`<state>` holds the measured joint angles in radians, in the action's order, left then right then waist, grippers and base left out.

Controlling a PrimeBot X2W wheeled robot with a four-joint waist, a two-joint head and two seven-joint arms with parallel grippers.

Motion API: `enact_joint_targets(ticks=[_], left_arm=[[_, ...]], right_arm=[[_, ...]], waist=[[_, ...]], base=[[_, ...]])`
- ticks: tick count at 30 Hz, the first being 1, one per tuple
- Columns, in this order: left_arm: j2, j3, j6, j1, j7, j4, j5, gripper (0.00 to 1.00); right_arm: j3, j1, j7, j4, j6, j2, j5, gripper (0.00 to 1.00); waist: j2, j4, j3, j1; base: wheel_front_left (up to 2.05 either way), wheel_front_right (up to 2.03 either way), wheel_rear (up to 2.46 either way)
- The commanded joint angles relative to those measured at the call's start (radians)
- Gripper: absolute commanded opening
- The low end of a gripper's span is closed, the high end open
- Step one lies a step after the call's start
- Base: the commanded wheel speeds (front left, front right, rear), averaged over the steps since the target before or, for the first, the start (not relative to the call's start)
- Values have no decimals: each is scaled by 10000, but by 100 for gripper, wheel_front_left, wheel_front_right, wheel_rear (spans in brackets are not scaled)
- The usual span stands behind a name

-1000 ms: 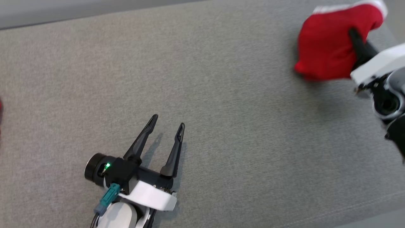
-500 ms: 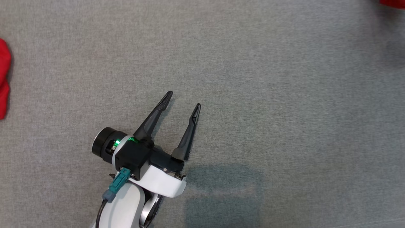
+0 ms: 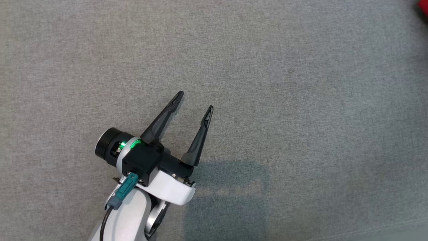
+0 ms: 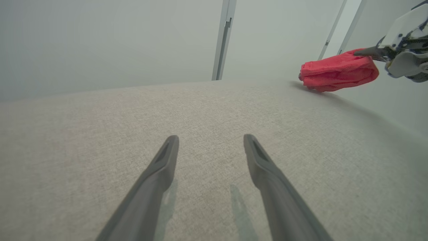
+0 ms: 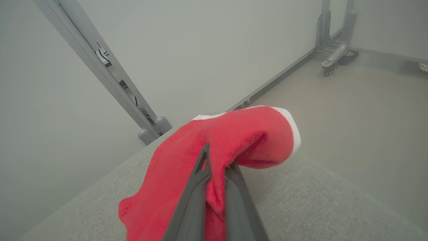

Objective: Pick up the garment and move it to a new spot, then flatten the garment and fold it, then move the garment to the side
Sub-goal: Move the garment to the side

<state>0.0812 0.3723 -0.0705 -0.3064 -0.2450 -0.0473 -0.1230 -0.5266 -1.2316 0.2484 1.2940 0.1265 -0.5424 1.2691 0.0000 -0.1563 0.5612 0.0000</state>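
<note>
- Around your workspace stood a pale wall (image 5: 207, 50), a slanted grey metal post (image 5: 100, 57) and a castor-footed stand (image 5: 336, 57) on the floor.
- Your left pincer (image 3: 195, 101) hovered low over the grey fabric desk (image 3: 301, 100), its fingers spread wide and gripping nothing.
- Your right pincer (image 5: 217, 160) was clamped shut on a fold of the red garment (image 5: 234, 134), which had white trim along one edge.
- The garment hung bunched at the desk's far right edge, its lower side touching the fabric, well apart from your left pincer.
</note>
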Motion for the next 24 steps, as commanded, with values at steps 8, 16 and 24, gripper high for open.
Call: enact_joint_targets(ticks=[8,16,24], left_arm=[[160,-91,-58,-260,180,380,73,100],[201,16,-55,-297,230,436,14,100],[187,94,-21,-337,194,398,-82,100]], right_arm=[[2226,2188,132,-35,42,-744,-1340,0],[4082,3055,133,-34,42,-319,-3084,0],[6054,3132,118,-33,42,-77,-5363,100]], waist=[[0,-193,80,0],[0,-132,125,0],[0,-103,62,0]], base=[[0,0,0],[0,0,0],[0,0,0]])
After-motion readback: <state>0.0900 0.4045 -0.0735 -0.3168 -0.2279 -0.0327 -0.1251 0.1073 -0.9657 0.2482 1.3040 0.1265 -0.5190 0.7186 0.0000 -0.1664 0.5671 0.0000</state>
